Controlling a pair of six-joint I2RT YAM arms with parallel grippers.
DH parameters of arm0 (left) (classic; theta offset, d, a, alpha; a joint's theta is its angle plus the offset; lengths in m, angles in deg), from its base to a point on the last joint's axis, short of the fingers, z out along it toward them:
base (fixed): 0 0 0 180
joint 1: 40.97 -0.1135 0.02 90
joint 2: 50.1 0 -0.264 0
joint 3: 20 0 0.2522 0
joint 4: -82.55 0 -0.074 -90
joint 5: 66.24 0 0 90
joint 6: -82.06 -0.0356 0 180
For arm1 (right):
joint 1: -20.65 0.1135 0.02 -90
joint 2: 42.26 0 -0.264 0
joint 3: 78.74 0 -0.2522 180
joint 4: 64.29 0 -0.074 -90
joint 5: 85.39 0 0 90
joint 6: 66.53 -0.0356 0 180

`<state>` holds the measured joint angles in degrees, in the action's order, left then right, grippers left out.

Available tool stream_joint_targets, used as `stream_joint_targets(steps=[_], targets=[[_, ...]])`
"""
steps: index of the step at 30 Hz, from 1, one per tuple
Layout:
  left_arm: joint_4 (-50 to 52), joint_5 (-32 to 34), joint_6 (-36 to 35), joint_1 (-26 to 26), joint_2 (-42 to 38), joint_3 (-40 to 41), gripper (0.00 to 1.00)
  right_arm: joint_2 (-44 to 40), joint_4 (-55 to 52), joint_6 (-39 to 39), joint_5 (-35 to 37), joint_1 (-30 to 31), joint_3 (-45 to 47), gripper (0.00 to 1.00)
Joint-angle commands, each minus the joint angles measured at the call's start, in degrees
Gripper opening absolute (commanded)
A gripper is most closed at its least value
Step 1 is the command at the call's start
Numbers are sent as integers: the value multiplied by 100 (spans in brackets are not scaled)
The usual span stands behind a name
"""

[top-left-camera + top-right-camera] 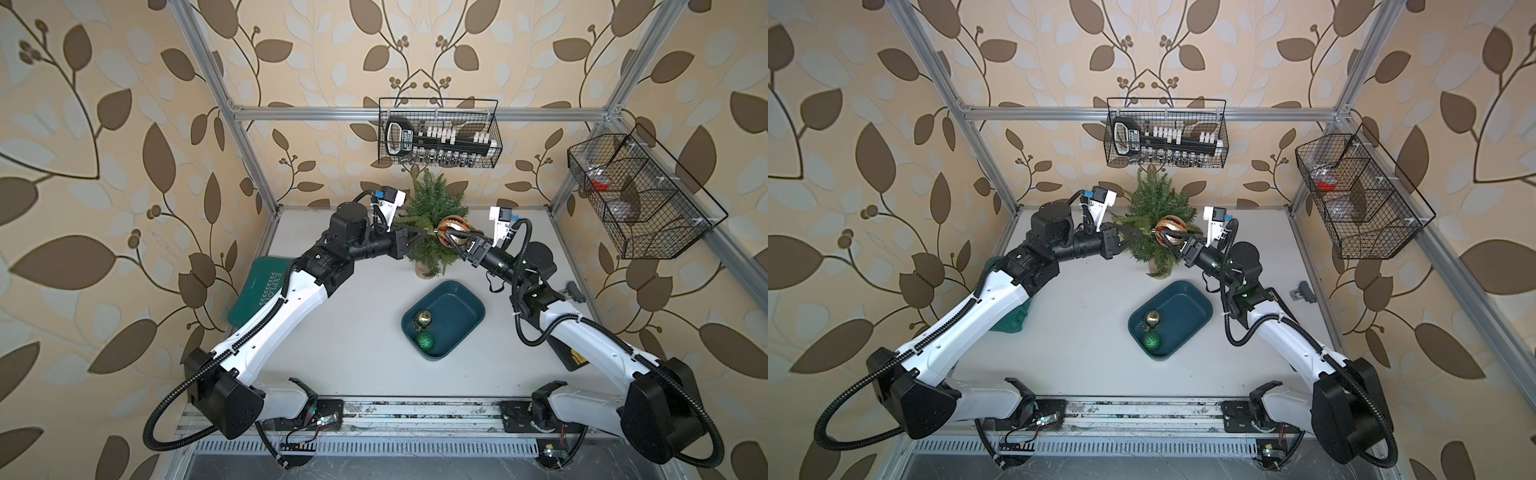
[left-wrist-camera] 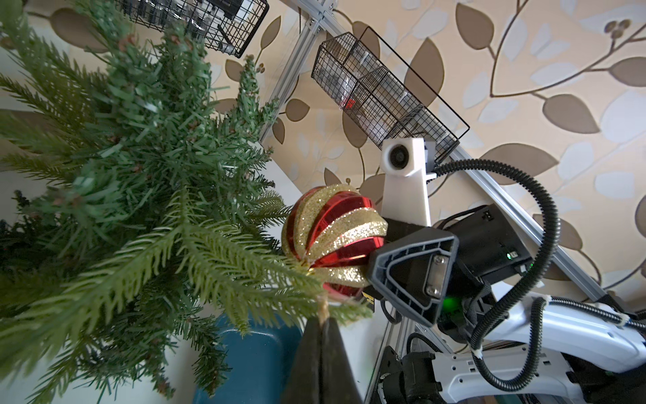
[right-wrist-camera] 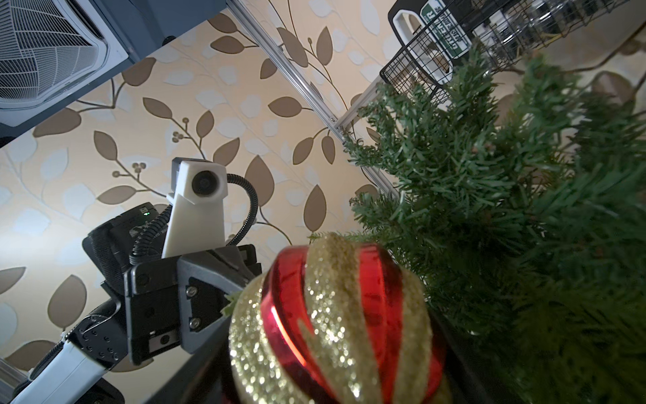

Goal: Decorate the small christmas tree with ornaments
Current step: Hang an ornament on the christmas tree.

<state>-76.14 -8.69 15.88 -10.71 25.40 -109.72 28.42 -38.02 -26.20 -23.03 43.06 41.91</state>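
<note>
1. Surface (image 1: 353,340): carries the whole job. The small christmas tree (image 1: 432,203) stands upright at its far side, with the blue tray (image 1: 453,307) nearer the robot and clear of the tree's base.
2. Right gripper (image 1: 453,237): jaws part-open and clamped across the large red-and-gold bauble (image 2: 335,241), which is held aloft against the tree's right-hand outer branches, well above the surface.
3. Left gripper (image 2: 323,320): jaws fully closed at the near edge of the same branch. They pinch a thin tan strand, judged to be the bauble's gold loop (image 2: 324,306), though needles partly cover it.
4. Small gold bauble (image 1: 424,318) and small green glitter bauble (image 1: 425,340): both lie in the near end of the tray, just beside each other and not yet hung.
5. Step in hand: hanging the first of the three ornaments. The task is judged to be at an early stage.
6. Next move calls for the loop to be guided over a branch tip and seated. Only then should the right jaws spread, slowly, so the bauble's weight settles on the branch without tilting the tree.
</note>
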Motion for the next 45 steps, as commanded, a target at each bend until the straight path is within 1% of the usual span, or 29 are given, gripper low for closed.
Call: stream_joint_targets(steps=[1, 4, 7, 10, 13, 19, 20, 22, 26, 28, 33, 35, 36, 37, 39, 43, 45], targets=[[0, 60, -242, -87, 3, -269, 0, 18, 40, 120, 4, 73, -148, 63], [18, 88, -260, -88, 17, -286, 0, -111, -95, 182, 86, 71, -66, 70], [18, 103, -263, -82, 24, -295, 0, -285, -310, 277, 157, 77, -13, 80], [9, 116, -268, -90, 43, -304, 0, -454, -497, 351, 255, 74, 51, 85], [1, 116, -259, -85, 62, -311, 0, -575, -671, 422, 294, 79, 54, 89], [-47, 139, -230, -86, -2, -272, 0, -819, -955, 514, 312, 76, 15, 89], [-52, 166, -233, -86, -30, -253, 3, -862, -1020, 542, 316, 75, 7, 89], [-43, 242, -241, -90, -133, -188, 14, -980, -1315, 642, 344, 76, -44, 89], [4, 346, -286, -84, -328, -42, 24, -1225, -2164, 941, 418, 77, -160, 88], [44, 420, -294, -84, -441, 39, 31, -1408, -2518, 1072, 525, 77, -85, 87], [88, 498, -299, -85, -645, 221, 39, -1931, -3524, 1387, 800, 79, 32, 86], [97, 533, -279, -82, -715, 288, 44, -2100, -3898, 1487, 919, 79, 57, 86], [102, 553, -269, -83, -751, 324, 49, -2184, -4074, 1526, 959, 77, 63, 86], [106, 570, -258, -84, -789, 376, 51, -2249, -4258, 1571, 978, 76, 51, 86], [119, 597, -251, -83, -856, 444, 53, -2324, -4600, 1663, 977, 76, 17, 85], [198, 658, -216, -84, -1010, 592, 61, -2348, -5147, 1792, 954, 71, 6, 83], [211, 702, -199, -82, -1134, 727, 63, -2325, -5346, 1863, 925, 79, 38, 82]])
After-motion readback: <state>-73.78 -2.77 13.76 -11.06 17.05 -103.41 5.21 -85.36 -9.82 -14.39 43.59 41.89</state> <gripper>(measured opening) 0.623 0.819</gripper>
